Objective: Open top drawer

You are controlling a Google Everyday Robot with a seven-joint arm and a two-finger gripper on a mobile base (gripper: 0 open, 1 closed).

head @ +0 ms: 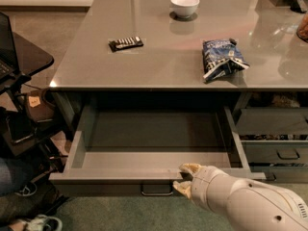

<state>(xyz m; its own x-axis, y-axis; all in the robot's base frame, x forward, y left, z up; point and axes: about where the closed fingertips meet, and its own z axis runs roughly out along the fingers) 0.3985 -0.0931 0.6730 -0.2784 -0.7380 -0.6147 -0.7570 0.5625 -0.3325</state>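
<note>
The top drawer [154, 160] is pulled far out from under the grey tabletop. Its plain grey inside holds nothing, and its small loop handle [156, 190] hangs at the centre of the front panel. My gripper [186, 178] is at the drawer's front edge, just right of the handle. Its cream fingers [189, 168] are spread apart, one by the top rim of the front panel and one lower in front of it. It holds nothing. My white arm [250, 206] comes in from the lower right.
On the tabletop [159, 66] lie a dark snack bar, a white bowl [185, 5] and a blue snack bag [221, 57]. A narrower drawer stack [276, 143] stands to the right. A black side table [24, 61] with clutter stands to the left.
</note>
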